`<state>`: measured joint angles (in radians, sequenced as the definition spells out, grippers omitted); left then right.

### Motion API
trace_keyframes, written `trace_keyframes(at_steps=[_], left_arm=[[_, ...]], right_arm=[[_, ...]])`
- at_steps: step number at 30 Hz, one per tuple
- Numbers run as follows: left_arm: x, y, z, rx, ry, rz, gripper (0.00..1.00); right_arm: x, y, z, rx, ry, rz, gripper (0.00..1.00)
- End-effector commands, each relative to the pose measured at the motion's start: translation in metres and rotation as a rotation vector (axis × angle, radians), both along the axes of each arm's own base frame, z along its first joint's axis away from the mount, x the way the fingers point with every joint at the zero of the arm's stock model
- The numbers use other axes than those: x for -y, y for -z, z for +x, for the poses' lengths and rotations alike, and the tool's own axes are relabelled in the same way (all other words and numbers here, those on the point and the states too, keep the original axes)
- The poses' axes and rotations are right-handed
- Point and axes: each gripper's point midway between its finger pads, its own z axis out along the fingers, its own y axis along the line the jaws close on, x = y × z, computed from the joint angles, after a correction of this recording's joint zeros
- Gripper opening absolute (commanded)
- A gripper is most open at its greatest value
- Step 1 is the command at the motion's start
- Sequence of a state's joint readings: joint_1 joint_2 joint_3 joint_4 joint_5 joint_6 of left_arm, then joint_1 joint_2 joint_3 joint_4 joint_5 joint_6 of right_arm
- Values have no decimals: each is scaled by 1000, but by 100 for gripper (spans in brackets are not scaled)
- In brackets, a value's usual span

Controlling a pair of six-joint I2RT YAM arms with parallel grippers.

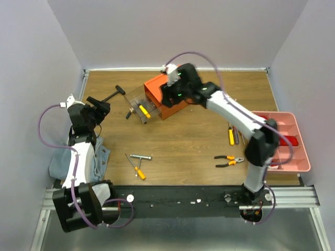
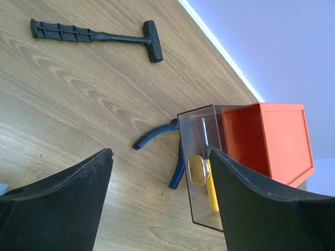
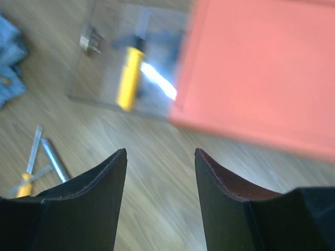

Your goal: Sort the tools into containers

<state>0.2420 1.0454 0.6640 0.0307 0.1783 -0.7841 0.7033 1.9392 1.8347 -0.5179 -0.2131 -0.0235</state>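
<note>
Jaws of the right gripper point(image 3: 159, 151) stand spread, nothing between them. Just ahead of its fingertips and to their right sits the orange box point(image 3: 256, 68), blurred in the wrist view. Ahead and to the left is the clear drawer point(image 3: 104, 63), pulled out of the box, with a yellow-handled screwdriver point(image 3: 129, 78) lying inside it. Down at the left of that gripper, on the wood, lie the silver T-wrench point(image 3: 52, 157) and an orange-handled screwdriver point(image 1: 138, 172).

The left gripper point(image 2: 161, 151) is spread wide too and holds nothing. Straight ahead of it, near its right finger, the same drawer shows end-on. The blue-handled pliers point(image 2: 152, 135) lie just ahead of the gap between its fingers, their head hidden behind the drawer. Farther off, ahead and to the left, lies the black T-handle tool point(image 2: 94, 35), well apart from both fingers.

From above, the pink tray point(image 1: 301, 157) sits far behind the right gripper, beside that arm's elbow, with something red in it. Orange-handled pliers point(image 1: 229, 160) and two more screwdrivers point(image 1: 231, 136) lie on the table near the tray.
</note>
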Motion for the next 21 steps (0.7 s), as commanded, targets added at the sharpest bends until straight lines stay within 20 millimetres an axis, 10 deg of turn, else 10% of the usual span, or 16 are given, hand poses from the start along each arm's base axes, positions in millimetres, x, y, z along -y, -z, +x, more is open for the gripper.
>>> trace_keyframes(at_steps=[1, 2, 8, 21], left_arm=[[1, -18, 12, 60, 13, -24, 84], [1, -21, 13, 66, 14, -25, 84], [0, -23, 22, 67, 24, -18, 84], [-1, -1, 23, 3, 32, -14, 84]], right_arm=[[143, 11, 1, 3, 275, -196, 61], [190, 34, -5, -76, 355, -253, 61], [304, 105, -36, -280, 574, -363, 59], [351, 172, -68, -523, 694, -424, 54]])
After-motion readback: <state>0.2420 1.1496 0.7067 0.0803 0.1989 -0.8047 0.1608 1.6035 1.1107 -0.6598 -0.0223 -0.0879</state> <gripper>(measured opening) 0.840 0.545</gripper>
